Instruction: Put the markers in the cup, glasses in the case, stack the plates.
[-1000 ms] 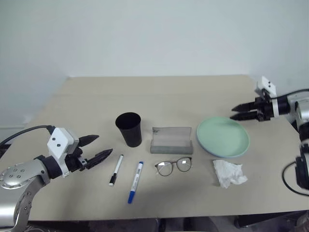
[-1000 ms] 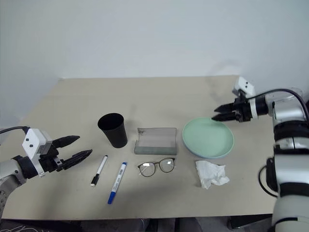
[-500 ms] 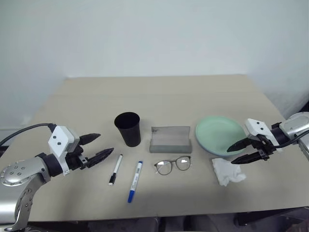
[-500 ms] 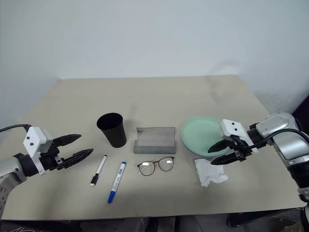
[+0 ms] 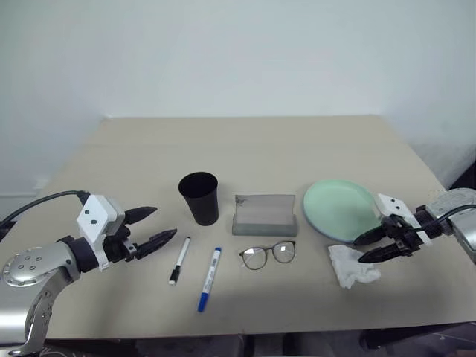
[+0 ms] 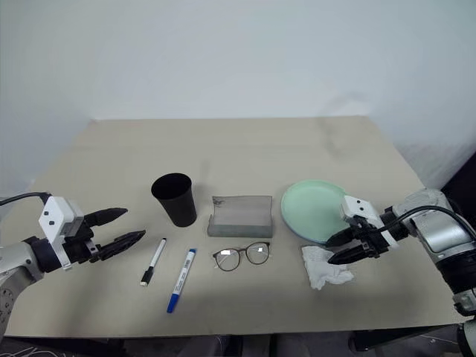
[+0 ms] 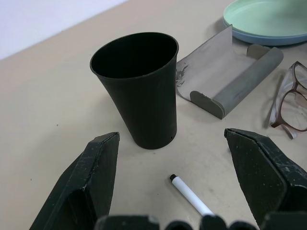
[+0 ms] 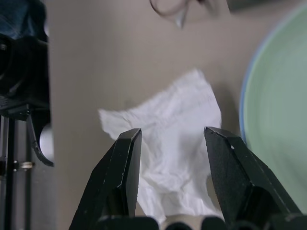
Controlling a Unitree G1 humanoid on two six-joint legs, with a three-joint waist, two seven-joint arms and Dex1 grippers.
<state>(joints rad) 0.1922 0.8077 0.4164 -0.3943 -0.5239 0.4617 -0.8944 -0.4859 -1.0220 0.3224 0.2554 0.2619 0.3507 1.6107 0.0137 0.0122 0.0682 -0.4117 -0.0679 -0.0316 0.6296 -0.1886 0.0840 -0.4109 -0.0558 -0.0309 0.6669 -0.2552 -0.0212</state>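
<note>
Left gripper (image 5: pixel 152 227): we hold it wide and empty, aimed at the short marker (image 5: pixel 178 261) near the cup (image 5: pixel 198 198).
Right gripper (image 5: pixel 370 246): parted, empty, over the tissue (image 5: pixel 352 265).
Plates (image 5: pixel 341 208): stacked, far right.
Glasses (image 5: pixel 267 255): outside the case (image 5: pixel 264 215).

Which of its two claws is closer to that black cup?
The left gripper, open just beside the cup. The right gripper hovers across the table, over the tissue.

A rectangular table (image 5: pixel 245 145) with a plain matte beige top stands against a bare, off-white wall (image 5: pixel 238 52). The wall surface is smooth and unmarked. Lighting is soft and even, casting faint shadows on the tabletop. A dark area lies past the table's right-hand edge.
</note>
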